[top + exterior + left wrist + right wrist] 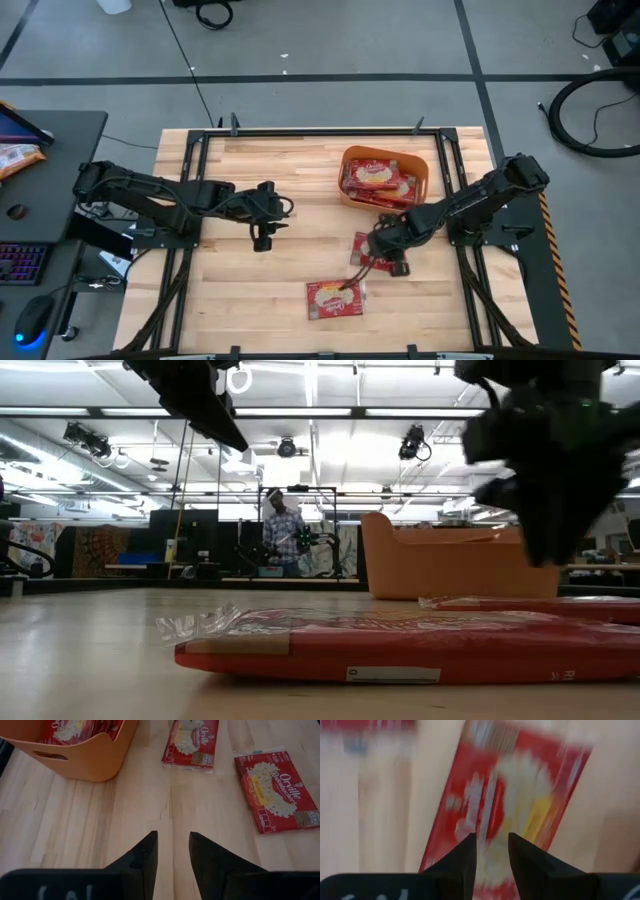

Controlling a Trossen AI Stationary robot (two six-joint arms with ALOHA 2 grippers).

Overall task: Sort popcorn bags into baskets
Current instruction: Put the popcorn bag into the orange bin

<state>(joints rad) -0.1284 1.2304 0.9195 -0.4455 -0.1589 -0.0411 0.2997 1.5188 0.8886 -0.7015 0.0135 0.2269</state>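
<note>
Popcorn bag lies under the right end effector, fingers slightly parted, grasping nothing.

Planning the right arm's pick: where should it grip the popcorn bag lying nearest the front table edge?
That popcorn bag lies flat on the table, so come straight down and pinch a short end, probably its crinkled film seal, which lifts slightly off the wood.
</note>
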